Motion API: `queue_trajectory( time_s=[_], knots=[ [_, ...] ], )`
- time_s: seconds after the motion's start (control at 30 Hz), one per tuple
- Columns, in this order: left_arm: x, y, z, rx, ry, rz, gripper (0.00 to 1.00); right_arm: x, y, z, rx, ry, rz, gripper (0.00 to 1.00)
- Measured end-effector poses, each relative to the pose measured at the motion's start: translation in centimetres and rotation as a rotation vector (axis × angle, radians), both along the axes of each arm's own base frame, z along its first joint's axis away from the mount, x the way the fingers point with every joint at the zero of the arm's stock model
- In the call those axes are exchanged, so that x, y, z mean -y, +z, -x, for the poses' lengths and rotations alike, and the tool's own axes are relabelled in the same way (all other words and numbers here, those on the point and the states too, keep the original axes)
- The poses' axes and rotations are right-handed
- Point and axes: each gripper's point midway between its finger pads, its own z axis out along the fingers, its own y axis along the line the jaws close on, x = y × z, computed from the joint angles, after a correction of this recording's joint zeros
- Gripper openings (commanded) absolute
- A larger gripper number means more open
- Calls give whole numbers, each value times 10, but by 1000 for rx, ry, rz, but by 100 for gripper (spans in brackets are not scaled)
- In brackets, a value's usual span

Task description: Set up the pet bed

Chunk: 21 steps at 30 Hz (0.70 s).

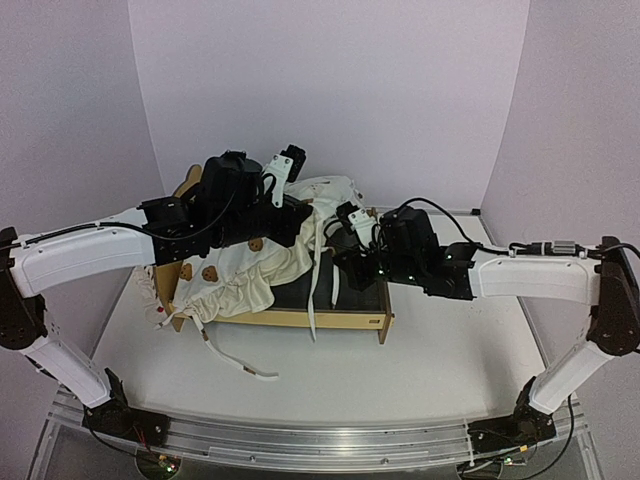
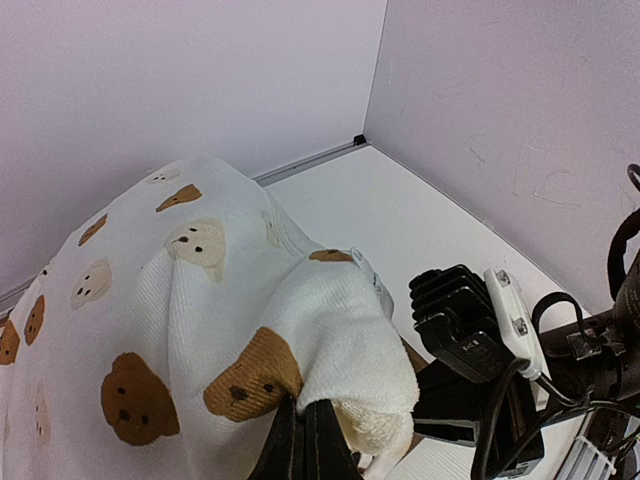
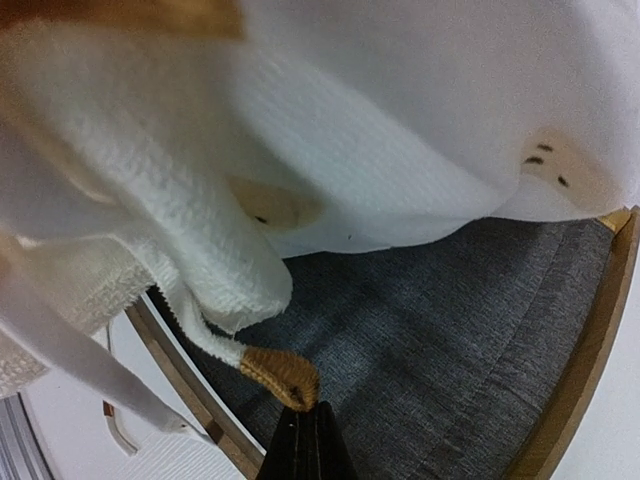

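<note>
Pet bed (image 1: 300,318): light wood, smooth, pale, dull shine; cut edges darker brown.
Felt base (image 3: 440,330): dark grey, fuzzy, matt.
Cushion (image 1: 245,275): cream cloth, soft, bumpy small-square weave; brown bear faces rougher, ribbed.
Ties (image 1: 240,362): thin flat cream cloth strips, one lying on table toward near edge.
Table (image 1: 430,380): white, smooth, matt.
Rail (image 1: 320,440) along near table edge: grey metal, shiny.
Arm covers (image 1: 85,255): white plastic, smooth, bit glossy; joints black, dull.

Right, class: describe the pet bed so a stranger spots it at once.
In the middle of the white table sits the pet bed: a low plywood frame with a grey felt base. Unlike the bear-print cushion draped over it, it is wood.
</note>
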Motion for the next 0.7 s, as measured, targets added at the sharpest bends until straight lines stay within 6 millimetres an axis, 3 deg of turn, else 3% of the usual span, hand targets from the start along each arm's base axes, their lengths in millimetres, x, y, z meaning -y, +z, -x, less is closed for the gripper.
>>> queue_trajectory(
  time_s=[0.43, 0.7],
  knots=[
    [1, 0, 1, -7, -6, 6, 0, 4, -49, 3, -96, -23, 57, 0],
    [0, 0, 0, -5, 4, 5, 0, 0, -43, 3, -106, -21, 33, 0]
  ],
)
